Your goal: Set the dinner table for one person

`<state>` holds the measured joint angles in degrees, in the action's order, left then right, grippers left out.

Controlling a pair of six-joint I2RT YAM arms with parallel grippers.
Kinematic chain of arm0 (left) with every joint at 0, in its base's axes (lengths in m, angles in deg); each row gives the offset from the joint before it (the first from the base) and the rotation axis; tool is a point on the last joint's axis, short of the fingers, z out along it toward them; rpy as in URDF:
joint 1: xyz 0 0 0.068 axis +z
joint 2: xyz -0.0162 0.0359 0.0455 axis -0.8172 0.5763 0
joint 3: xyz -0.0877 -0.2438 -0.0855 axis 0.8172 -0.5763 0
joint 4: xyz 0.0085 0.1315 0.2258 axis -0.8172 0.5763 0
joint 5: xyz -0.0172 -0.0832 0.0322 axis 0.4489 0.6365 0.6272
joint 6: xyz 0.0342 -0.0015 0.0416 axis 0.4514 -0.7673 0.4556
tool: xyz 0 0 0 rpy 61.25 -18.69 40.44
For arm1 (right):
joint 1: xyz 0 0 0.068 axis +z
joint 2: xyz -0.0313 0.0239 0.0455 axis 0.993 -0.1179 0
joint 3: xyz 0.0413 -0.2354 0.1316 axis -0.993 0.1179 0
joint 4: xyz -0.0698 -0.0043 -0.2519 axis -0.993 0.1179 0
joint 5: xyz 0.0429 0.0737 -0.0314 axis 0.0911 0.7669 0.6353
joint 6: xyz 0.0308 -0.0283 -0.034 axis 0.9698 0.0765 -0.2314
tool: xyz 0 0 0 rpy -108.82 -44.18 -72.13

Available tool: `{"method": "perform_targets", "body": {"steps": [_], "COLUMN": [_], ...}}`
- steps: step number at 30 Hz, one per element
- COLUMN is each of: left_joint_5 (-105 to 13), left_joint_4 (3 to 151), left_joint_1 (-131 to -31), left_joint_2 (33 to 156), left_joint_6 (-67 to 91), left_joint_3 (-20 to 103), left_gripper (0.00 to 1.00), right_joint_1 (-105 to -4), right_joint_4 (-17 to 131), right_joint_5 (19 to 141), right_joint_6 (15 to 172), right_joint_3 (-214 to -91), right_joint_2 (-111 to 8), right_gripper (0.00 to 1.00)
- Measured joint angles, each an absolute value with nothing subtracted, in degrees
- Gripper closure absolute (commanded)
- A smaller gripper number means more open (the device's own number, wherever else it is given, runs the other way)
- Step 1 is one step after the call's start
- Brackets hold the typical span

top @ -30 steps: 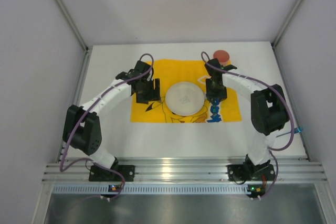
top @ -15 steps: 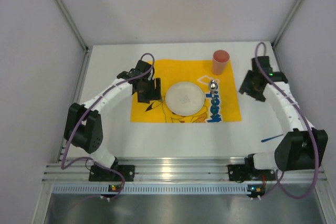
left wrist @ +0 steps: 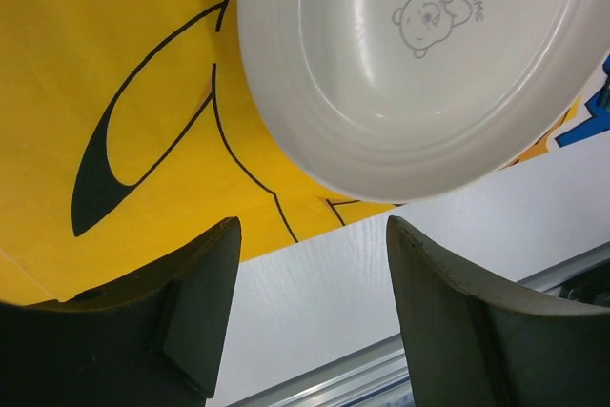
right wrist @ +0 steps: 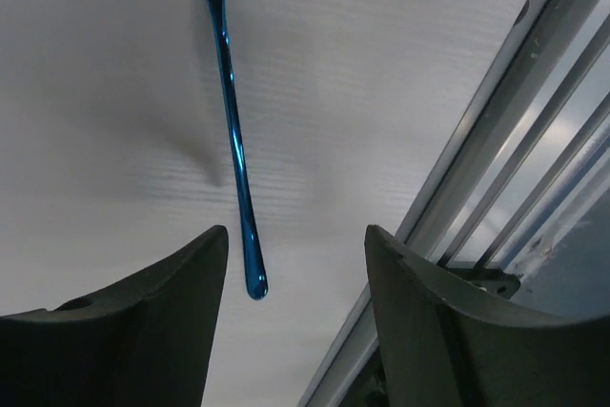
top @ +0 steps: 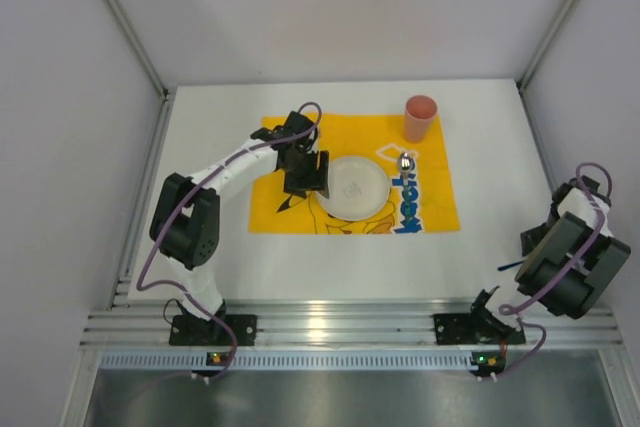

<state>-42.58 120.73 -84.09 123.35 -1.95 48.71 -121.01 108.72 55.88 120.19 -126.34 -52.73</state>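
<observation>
Dinner table (top: 200, 247): plain, matte white slab filling mid-frame in the top view
yellow cloth (top: 290, 217) at its centre carries a white plate (top: 352, 187); left gripper (left wrist: 313, 235) spread apart over the plate's edge; right gripper (right wrist: 295, 254) spread apart above a blue fork (right wrist: 233, 140)

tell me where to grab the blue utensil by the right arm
Grip the blue utensil mid-handle, coming straight down with the right gripper, fingers either side of the stem. It lies flat on the dinner table and is thin, so a side approach would likely find little to pinch.
</observation>
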Motion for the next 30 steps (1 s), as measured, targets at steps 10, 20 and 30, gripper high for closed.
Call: {"method": "perform_targets", "body": {"steps": [10, 20, 30], "left_joint_5": [-43.1, -45.1, -47.6], "left_joint_4": [123.3, 124.1, 125.0], "left_joint_1": [-84.3, -85.0, -86.4], "left_joint_2": [123.4, 117.8, 111.1], "left_joint_6": [-0.1, -0.8, -3.1], "left_joint_3": [51.5, 47.1, 41.3], "left_gripper": [0.32, 0.33, 0.34], "right_joint_1": [-126.3, -126.5, -116.8], "right_joint_4": [105.0, 104.3, 104.3], "right_joint_5": [58.9, 62.7, 55.9], "right_joint_6": [120.6, 120.1, 118.6], "right_joint_3": [-125.3, -127.5, -129.0], "right_joint_2": [-58.9, -63.1, -63.5], "right_gripper": [0.49, 0.99, 1.00]}}
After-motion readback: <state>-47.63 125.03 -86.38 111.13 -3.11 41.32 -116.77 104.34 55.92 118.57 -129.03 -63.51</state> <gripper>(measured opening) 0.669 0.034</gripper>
